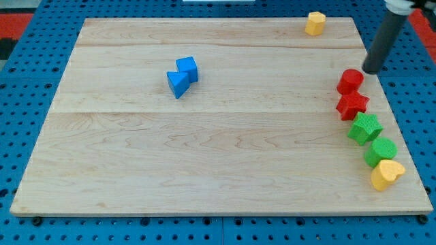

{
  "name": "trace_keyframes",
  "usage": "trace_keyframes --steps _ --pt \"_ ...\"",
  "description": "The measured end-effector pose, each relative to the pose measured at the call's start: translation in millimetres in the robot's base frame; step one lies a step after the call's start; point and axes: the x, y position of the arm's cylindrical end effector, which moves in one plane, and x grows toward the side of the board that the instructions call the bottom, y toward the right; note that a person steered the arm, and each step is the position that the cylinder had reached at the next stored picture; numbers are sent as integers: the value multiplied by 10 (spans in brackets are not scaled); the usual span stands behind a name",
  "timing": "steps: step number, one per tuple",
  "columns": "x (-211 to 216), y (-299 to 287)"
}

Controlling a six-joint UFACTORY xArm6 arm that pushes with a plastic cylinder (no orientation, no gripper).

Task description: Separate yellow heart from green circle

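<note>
The yellow heart [386,174] lies at the view's bottom right, near the board's right edge. It touches the green circle [380,151], which sits just above it. My tip [372,70] is at the view's right, just above and to the right of the red circle [350,81]. It is far above the heart and the green circle, with a column of blocks between.
A red star [352,105] and a green star [365,128] stand in the column between the red circle and the green circle. A yellow hexagon [315,23] sits at the board's [218,136] top edge. A blue cube [187,69] and a blue triangle [178,84] touch at centre left.
</note>
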Motion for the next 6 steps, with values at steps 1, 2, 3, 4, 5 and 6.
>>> trace_keyframes --steps 1,2,3,4,5,6 --pt "206 -31" --pt "254 371" --pt "1019 498" --pt "1847 259" --pt "2028 -293" --pt "1882 -594"
